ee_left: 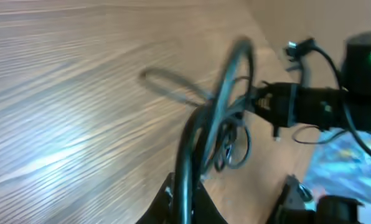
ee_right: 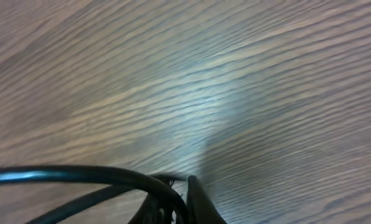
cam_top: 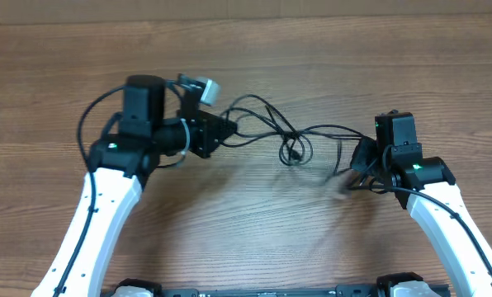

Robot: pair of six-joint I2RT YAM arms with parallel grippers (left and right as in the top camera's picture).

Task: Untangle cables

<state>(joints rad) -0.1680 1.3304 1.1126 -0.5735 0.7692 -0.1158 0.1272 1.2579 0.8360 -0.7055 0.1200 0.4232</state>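
Note:
The cables [cam_top: 287, 140] are thin black cords held up in loose, crossed loops above the wooden table between the two arms. My left gripper [cam_top: 228, 129] is at their left end and is shut on a strand. In the left wrist view that strand [ee_left: 220, 93] rises straight out of the left gripper [ee_left: 185, 191] toward a small knot of loops [ee_left: 232, 146]. My right gripper [cam_top: 351, 172] is at the right end, blurred. In the right wrist view black strands [ee_right: 79, 174] run into the right gripper [ee_right: 178, 190], which is shut on them.
The wooden table [cam_top: 246, 49] extends in all directions. Thicker black wiring [cam_top: 93, 115] loops beside the left arm. The right arm's dark wrist [ee_left: 322, 102] shows in the left wrist view. A dark rail [cam_top: 262, 290] runs along the near edge.

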